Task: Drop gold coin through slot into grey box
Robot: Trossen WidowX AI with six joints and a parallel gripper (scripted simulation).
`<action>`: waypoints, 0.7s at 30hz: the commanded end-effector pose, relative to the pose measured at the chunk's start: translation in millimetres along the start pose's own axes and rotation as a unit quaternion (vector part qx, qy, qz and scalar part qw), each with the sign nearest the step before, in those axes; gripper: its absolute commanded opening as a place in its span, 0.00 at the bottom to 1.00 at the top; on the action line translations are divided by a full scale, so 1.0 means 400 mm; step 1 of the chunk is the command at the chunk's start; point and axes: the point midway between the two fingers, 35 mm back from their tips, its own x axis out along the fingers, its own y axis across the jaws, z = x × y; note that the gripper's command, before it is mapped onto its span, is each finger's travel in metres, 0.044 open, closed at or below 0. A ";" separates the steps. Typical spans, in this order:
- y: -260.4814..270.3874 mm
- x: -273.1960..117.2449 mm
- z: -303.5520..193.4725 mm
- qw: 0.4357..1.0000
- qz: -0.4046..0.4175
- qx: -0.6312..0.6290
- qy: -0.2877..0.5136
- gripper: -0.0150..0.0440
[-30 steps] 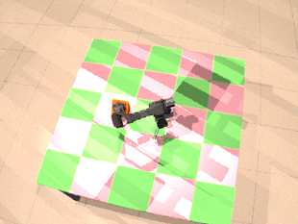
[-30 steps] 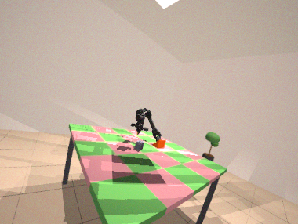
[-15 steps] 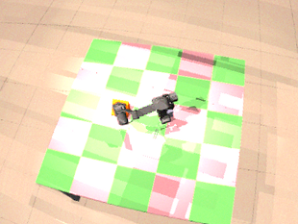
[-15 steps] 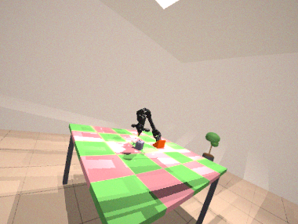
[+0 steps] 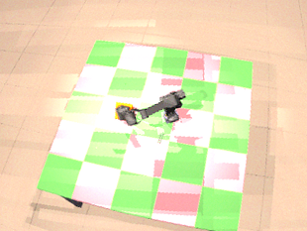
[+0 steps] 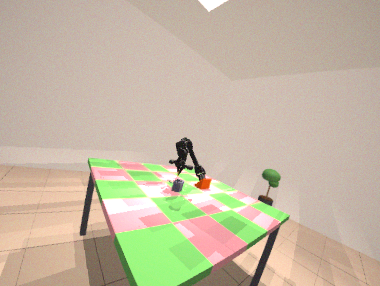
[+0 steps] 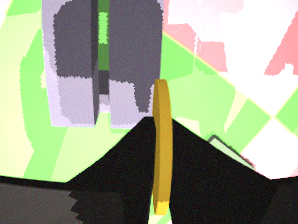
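Note:
The gold coin (image 7: 162, 145) stands nearly edge-on in the wrist view, pinched between the black fingertips of my gripper (image 7: 156, 127) (image 6: 179, 169), which is shut on it. The grey box (image 7: 135, 45) (image 6: 177, 185) is at the upper left of the wrist view. Its narrow slot (image 7: 103, 55) runs up and down the picture, roughly parallel to the coin and left of it. The coin's far end overlaps the box's near right corner in that view. In the exterior view the gripper hangs above the box. The holder (image 7: 230, 151) (image 5: 160, 137) is empty, partly hidden behind the right finger.
The arm (image 5: 154, 108) (image 6: 193, 152) reaches from its base beside an orange patch (image 5: 123, 105) (image 6: 204, 184) over the checkered table (image 5: 131, 189) (image 6: 155, 255). The box cannot be made out apart from the arm in the top view. A potted plant (image 6: 271, 176) stands beyond the table.

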 end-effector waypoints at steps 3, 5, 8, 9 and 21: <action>0.027 -0.002 0.027 1.000 0.002 0.003 -0.003 0.25; 0.036 -0.001 0.036 1.000 0.002 0.004 -0.003 0.25; 0.050 0.000 0.047 1.000 0.003 0.005 -0.003 0.25; 0.055 0.000 0.051 1.000 0.003 0.005 -0.002 0.25; 0.059 0.005 0.051 1.000 0.000 0.002 0.001 0.25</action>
